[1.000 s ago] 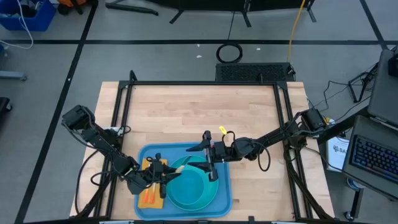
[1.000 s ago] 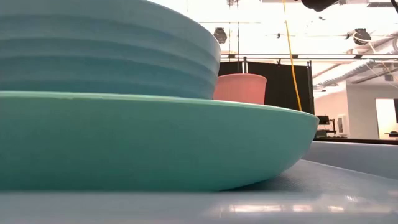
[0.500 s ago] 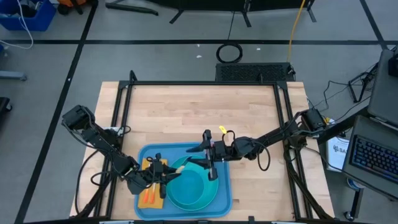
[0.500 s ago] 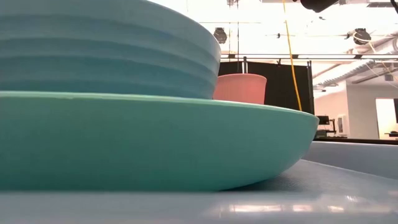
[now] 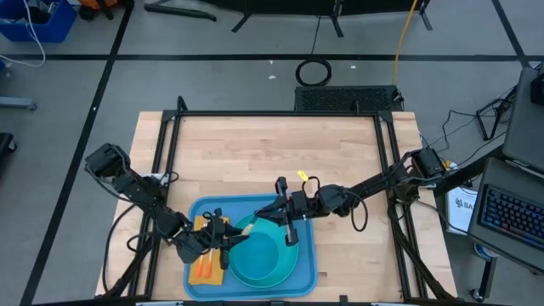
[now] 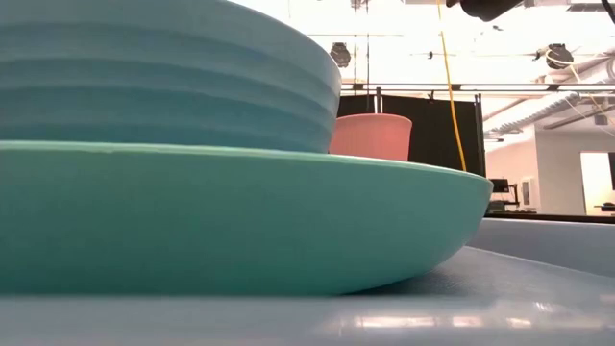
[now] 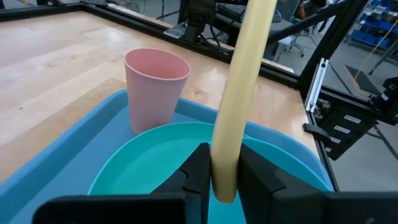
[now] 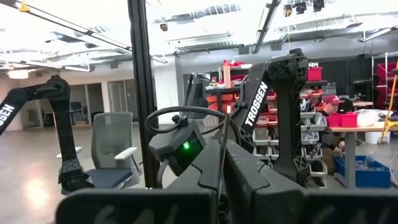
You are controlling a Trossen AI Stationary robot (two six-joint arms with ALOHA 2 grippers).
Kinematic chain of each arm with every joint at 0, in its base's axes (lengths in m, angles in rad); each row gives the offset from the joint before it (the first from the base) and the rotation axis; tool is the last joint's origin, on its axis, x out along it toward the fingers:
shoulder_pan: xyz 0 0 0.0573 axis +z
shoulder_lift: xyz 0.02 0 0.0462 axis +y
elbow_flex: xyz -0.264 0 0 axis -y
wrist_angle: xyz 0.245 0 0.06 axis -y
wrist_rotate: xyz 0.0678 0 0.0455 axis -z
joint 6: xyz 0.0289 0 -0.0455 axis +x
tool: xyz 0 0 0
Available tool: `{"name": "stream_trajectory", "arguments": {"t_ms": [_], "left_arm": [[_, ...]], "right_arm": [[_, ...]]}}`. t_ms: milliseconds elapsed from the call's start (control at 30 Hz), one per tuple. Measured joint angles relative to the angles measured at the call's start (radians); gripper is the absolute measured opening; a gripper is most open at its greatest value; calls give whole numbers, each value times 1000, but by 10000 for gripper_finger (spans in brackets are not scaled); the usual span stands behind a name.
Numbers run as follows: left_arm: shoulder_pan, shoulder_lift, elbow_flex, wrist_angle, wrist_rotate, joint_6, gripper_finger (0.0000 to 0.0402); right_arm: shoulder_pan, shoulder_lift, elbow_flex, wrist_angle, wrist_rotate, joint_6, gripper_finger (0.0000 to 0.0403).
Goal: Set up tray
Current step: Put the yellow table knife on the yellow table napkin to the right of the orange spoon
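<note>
- Blue plastic is the tray [image 5: 306, 268], lying at the table's near edge, with a round teal plate [image 5: 265, 259] and a yellow-orange napkin [image 5: 206, 269] resting inside its raised rim
- Stiff and light is how the tray looks, though its glossy floor would probably be slippery; with dishes aboard, it would be best taken by the rim at a long side and kept level
- Orange cutlery [image 5: 201, 270] seems to lie on the napkin, but the overhead view is too coarse to say which pieces
- Next comes the left gripper [image 7: 222, 167], over the tray's left part, its fingers [image 7: 198, 169] clamped on a pale cream handle [image 7: 239, 93] that stands up over the plate; the handle's working end is thin and dark
- Behind the plate a pink cup [image 7: 156, 89] stands upright on the tray floor, just beside the plate's far edge
- Farther on, the right gripper [image 5: 287, 223] hangs over the tray's far edge near the cup; its fingers [image 8: 239, 180] are closed on the thin dark end of the utensil that the left gripper holds, whereas a second ago they stood wide apart
- Otherwise the arms and dishes sit as they did then, the right arm having edged only slightly
</note>
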Motion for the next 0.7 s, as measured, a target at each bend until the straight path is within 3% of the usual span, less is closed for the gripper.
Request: {"name": "stream_trajectory", "arguments": {"t_ms": [233, 700], "left_arm": [[-9, 0, 0, -6, 16, -19, 74], [-56, -27, 0, -30, 92, 120, 80]], "right_arm": [[-1, 0, 0, -7, 1, 19, 2], [48, 0, 0, -19, 2, -6, 1]]}}
